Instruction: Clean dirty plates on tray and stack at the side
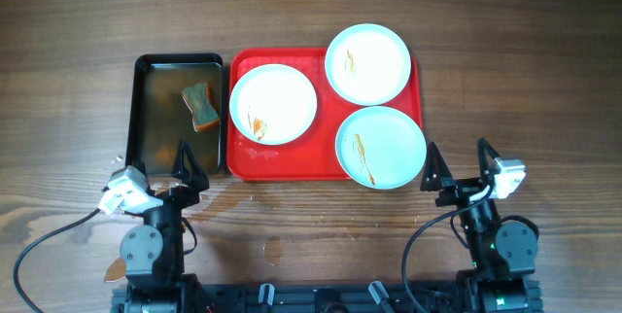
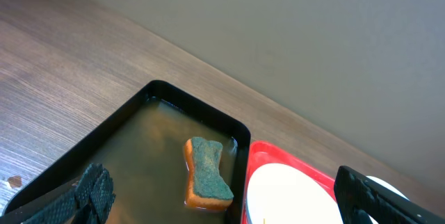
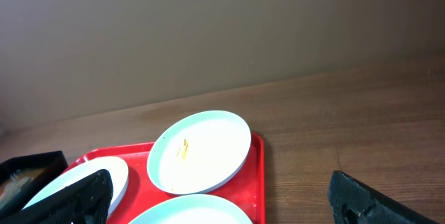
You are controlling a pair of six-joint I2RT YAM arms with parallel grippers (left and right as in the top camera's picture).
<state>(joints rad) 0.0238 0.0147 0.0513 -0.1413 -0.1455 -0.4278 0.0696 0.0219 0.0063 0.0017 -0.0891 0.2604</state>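
Three plates lie on the red tray [image 1: 292, 159]: a white one at the left [image 1: 273, 104], one at the back right [image 1: 367, 63] and a pale blue-green one at the front right [image 1: 381, 147]. Each has thin orange-brown streaks. My left gripper [image 1: 171, 179] is open and empty near the table's front, in front of the black tray. My right gripper [image 1: 457, 167] is open and empty, to the right of the front plate. The left wrist view shows the white plate [image 2: 288, 196]. The right wrist view shows the back plate [image 3: 200, 150] on the red tray [image 3: 256, 175].
A black tray [image 1: 151, 109] of brownish water stands left of the red tray, with a green-and-orange sponge [image 1: 200, 106] in it; the sponge also shows in the left wrist view [image 2: 206, 174]. Bare wooden table [image 1: 525, 70] lies to the right. A small wet spot [image 1: 275, 248] lies near the front.
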